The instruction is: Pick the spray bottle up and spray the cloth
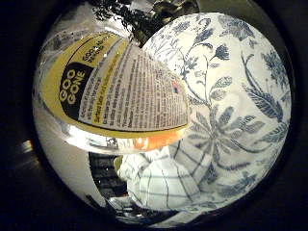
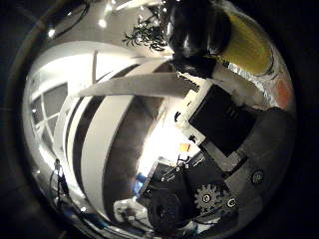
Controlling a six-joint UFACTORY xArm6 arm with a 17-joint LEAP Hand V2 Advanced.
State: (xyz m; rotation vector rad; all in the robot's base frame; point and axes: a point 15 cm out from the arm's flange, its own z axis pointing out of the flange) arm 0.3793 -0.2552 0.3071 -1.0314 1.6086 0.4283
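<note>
The spray bottle [image 1: 120,86] fills much of the little finger side view, lying close against my palm. It is clear, with a yellow and white printed label and orange liquid at its base. Its yellow label [image 2: 249,45] also shows in the thumb side view, with a black fingertip [image 2: 194,30] curled over it. My right hand [image 2: 224,129] is shut on the bottle. Past the bottle's base, a crumpled white cloth with a dark check pattern [image 1: 159,183] lies on the table, apart from the bottle.
A white tablecloth with blue flowers [image 1: 240,96] covers the table under the checked cloth. The thumb side view looks out at the room: a curved white and dark wall [image 2: 99,139], windows [image 2: 50,104] and a plant [image 2: 144,32].
</note>
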